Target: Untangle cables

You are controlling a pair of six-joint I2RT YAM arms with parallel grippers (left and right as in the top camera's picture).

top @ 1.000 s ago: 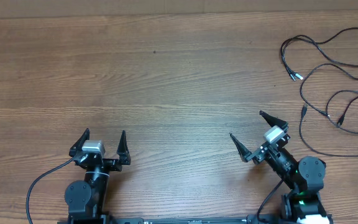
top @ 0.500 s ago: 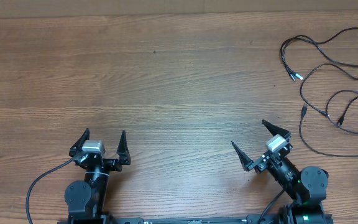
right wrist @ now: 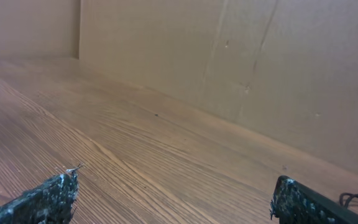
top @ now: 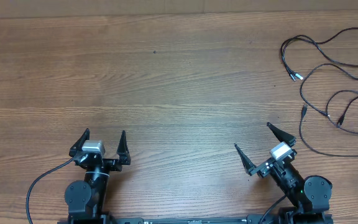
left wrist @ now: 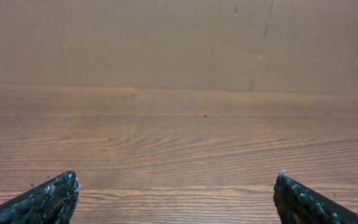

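Both arms sit along the bottom edge of the overhead picture, with bare wood all round them. The left claw (top: 104, 138) is at the lower left, spread as wide as it goes, with nothing between its jaws. Its own camera shows only the two dark fingertips (left wrist: 48, 199) at the bottom corners and the empty table (left wrist: 179, 143) running off to a brown backing panel (left wrist: 135, 37). The right claw (top: 252, 136) is at the lower right, turned at a slant. It too is gaping and empty, and its fingertips (right wrist: 42, 202) stand far apart over the grain.

The cables (top: 339, 121) lie in the upper right of the overhead frame. They are thin black cords in loose loops that cross one another and run off the right edge. Two short silver-tipped ends (top: 296, 76) point down and right, and another small plug lies lower in the heap. The heap comes close to the right claw but is well apart from the left.

A dark curl at the bottom right corner of the right wrist view looks like a piece of cord (right wrist: 355, 198), though too little shows to be sure. A thicker black wire (top: 39, 183) loops out from the left claw.
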